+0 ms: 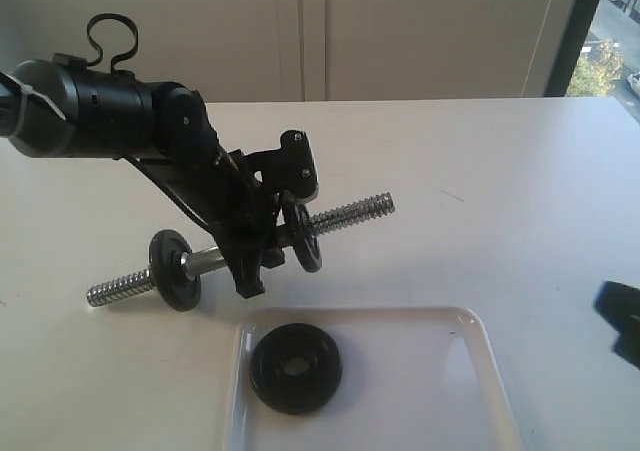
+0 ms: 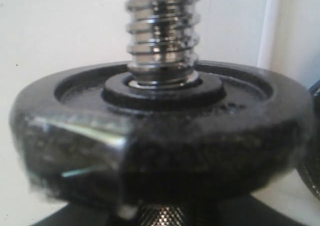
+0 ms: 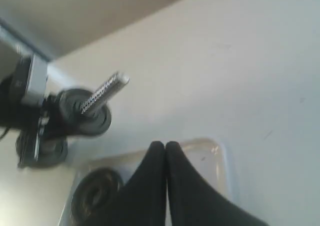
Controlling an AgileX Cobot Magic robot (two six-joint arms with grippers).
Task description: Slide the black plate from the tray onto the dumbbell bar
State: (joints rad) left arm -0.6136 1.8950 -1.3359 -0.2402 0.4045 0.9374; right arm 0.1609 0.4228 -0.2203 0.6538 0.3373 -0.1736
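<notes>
The black plate [image 1: 296, 368] lies flat at the left end of the white tray [image 1: 430, 371], near the table's front edge. Behind the tray my left gripper [image 1: 247, 259] is shut on the middle of the chrome dumbbell bar [image 1: 350, 214], holding it off the table with its right end higher. Two like black discs [image 1: 175, 269] [image 1: 303, 233] sit on the bar, one on each side of the gripper. The left wrist view is filled by one disc [image 2: 165, 136] and the threaded end [image 2: 161, 30]. My right gripper [image 3: 165, 145] is shut and empty off to the right of the tray [image 3: 212, 151], apart from the plate [image 3: 95, 198].
The white table [image 1: 480, 171] runs back to a pale wall. The right arm [image 1: 625, 316] shows only as a dark shape at the right edge of the exterior view. A window strip is at the far right corner.
</notes>
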